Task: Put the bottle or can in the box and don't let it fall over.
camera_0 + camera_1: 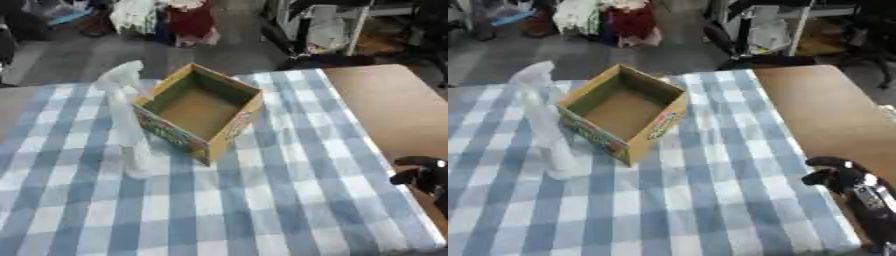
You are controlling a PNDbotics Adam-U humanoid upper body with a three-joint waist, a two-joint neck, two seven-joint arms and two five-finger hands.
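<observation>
A tall clear plastic spray bottle [127,122] with a pale trigger head stands upright on the blue-and-white checked cloth [262,200], just left of the box. The box [199,112] is open-topped cardboard with coloured print on its sides, and nothing shows inside it. My right hand [837,177] is low at the right edge, well to the right of the box, black, with its fingers open and holding nothing. My left hand shows partly at the far left edge of the left eye view.
The bare brown tabletop [394,110] runs along the right of the cloth. Beyond the far table edge lie floor clutter, red and white bags [175,20] and a metal frame [332,25].
</observation>
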